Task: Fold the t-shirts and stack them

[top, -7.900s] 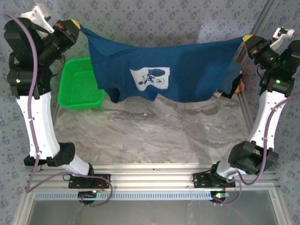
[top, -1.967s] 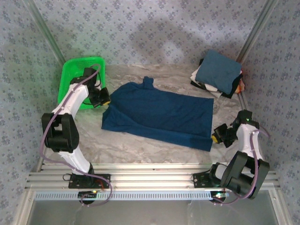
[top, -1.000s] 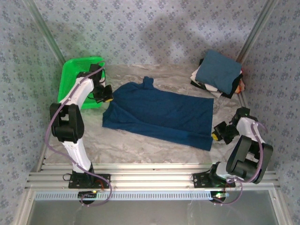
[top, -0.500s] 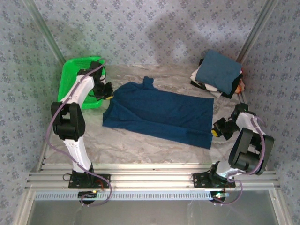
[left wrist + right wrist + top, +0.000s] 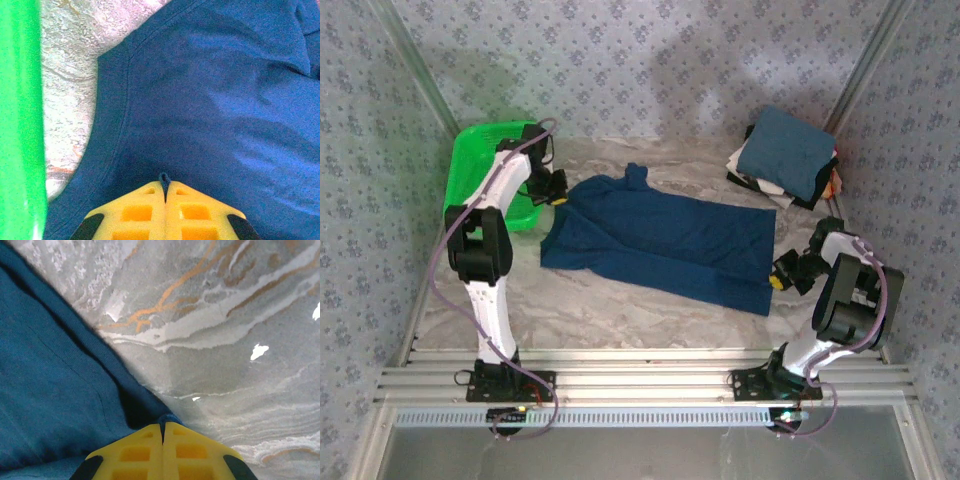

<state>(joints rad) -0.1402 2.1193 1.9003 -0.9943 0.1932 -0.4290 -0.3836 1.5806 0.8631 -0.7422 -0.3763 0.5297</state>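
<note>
The dark navy t-shirt point(image 5: 660, 245) lies spread flat across the middle of the marble table, print side down, one sleeve poking toward the back. My left gripper point(image 5: 558, 198) sits at its left edge beside the basket. In the left wrist view the yellow fingers point(image 5: 145, 210) are shut, with a small fold of navy cloth point(image 5: 210, 100) pinched at the left gripper's tip point(image 5: 164, 182). My right gripper point(image 5: 777, 282) is at the shirt's right edge, short of the near corner. It is shut too point(image 5: 162, 426), and the right edge of the shirt point(image 5: 55, 390) is nipped between its tips.
A bright green mesh basket point(image 5: 480, 170) stands at the back left, its wall close to my left gripper point(image 5: 17, 120). A stack of folded t-shirts point(image 5: 785, 152), teal-blue on top, sits at the back right. Bare marble point(image 5: 225, 340) lies right of the shirt corner.
Both grippers have moved toward the back of the table, staying shut on the shirt's edges. The shirt has shifted slightly back with them.
</note>
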